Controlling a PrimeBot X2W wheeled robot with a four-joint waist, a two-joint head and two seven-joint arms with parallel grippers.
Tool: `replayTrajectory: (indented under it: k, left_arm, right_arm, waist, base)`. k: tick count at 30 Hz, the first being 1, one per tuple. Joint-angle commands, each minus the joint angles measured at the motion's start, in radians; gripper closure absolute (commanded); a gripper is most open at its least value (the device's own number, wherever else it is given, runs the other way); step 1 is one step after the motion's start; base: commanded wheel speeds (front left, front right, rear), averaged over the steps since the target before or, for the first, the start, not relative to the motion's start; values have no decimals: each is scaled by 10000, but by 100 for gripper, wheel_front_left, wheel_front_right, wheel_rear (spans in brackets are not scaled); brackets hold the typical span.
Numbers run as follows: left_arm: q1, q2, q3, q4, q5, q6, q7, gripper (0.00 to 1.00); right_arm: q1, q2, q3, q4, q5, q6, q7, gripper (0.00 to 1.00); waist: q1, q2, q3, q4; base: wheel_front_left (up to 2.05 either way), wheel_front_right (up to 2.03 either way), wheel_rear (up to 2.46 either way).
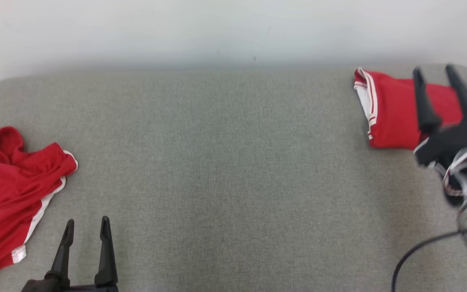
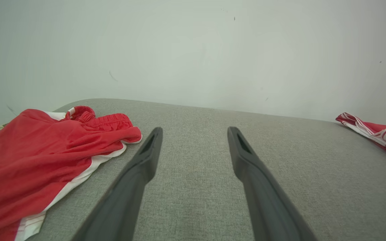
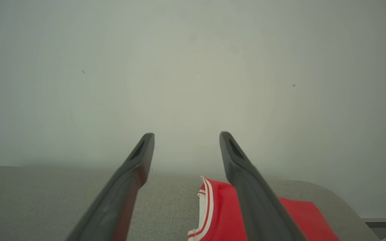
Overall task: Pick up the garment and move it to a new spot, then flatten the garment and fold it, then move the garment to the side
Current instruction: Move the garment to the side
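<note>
Upper right, the right gripper [image 1: 433, 69] hangs over the folded garment [image 1: 391, 113], fingers apart. Lower left, the left gripper [image 1: 87, 221] gapes beside loose shorts [image 1: 6, 190].

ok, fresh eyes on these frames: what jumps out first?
Two red garments on the grey surface: a crumpled garment at the left edge and a folded garment at the far right corner. The right gripper hangs open over the folded one; the left gripper sits open at lower left, beside the crumpled one.
</note>
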Motion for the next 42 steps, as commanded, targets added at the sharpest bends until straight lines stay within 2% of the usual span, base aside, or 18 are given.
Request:
replayTrajectory:
  k: [1, 10, 22, 31, 42]
  left_arm:
    - [125, 4, 41, 59, -52, 8, -51, 0]
    - [558, 2, 28, 256, -49, -78, -49, 0]
    - [758, 2, 14, 315, 7, -58, -49, 0]
    - [833, 5, -141, 508, 288, -96, -49, 0]
    - [837, 70, -254, 726, 782, 3, -49, 0]
  right_arm:
    - [444, 143, -176, -246, -216, 4, -13, 0]
    - [3501, 1423, -2062, -2316, -1685, 4, -13, 0]
    - [6767, 3053, -3040, -4343, -3639, 4, -14, 0]
    - [7770, 3963, -3642, -5001, -5028, 4, -14, 0]
    - [7773, 4226, -3843, -4989, -5383, 4, -15, 0]
  waist:
    - [2, 1, -361, -20]
    - [2, 1, -1045, 143]
    - [2, 1, -1327, 207]
    - [2, 1, -1447, 65]
    - [2, 1, -1505, 41]
  base:
    - [0, 0, 0]
    - [0, 0, 0]
    - [0, 0, 0]
    - [0, 0, 0]
    - [0, 0, 0]
